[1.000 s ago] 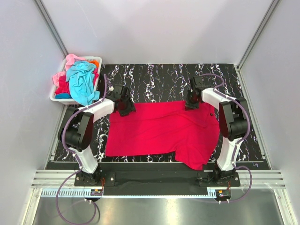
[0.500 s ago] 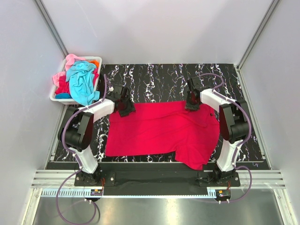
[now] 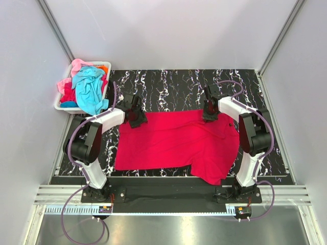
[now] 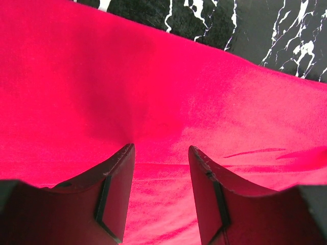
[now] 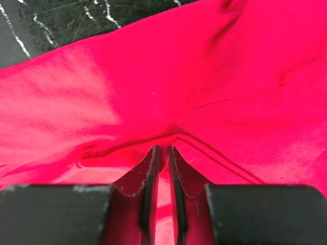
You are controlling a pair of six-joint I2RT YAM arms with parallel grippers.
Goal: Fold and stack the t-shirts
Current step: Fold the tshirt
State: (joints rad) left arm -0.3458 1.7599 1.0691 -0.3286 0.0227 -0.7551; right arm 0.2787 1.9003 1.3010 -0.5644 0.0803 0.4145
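On the black marbled tabletop (image 3: 168,84), between the two arms, a crimson-red t-shirt (image 3: 173,143) spread nearly flat, one part hanging towards the near edge on the right. At its far left corner, the left gripper (image 3: 135,116), about half open, both fingertips (image 4: 122,158) down on the cloth with a shallow dimple between them. At the far right edge, the right gripper (image 3: 208,113), nearly pressed together, only a thin slit between the fingers (image 5: 148,173), pinching a small pucker of the red cloth, creases running in to the tips. Off the far left corner of the tabletop, a white basket (image 3: 64,107) heaped with more t-shirts: turquoise t-shirt (image 3: 89,89) draped on top and over the rim, pink t-shirt (image 3: 76,65) behind, orange t-shirt (image 3: 104,66) just showing at the back.
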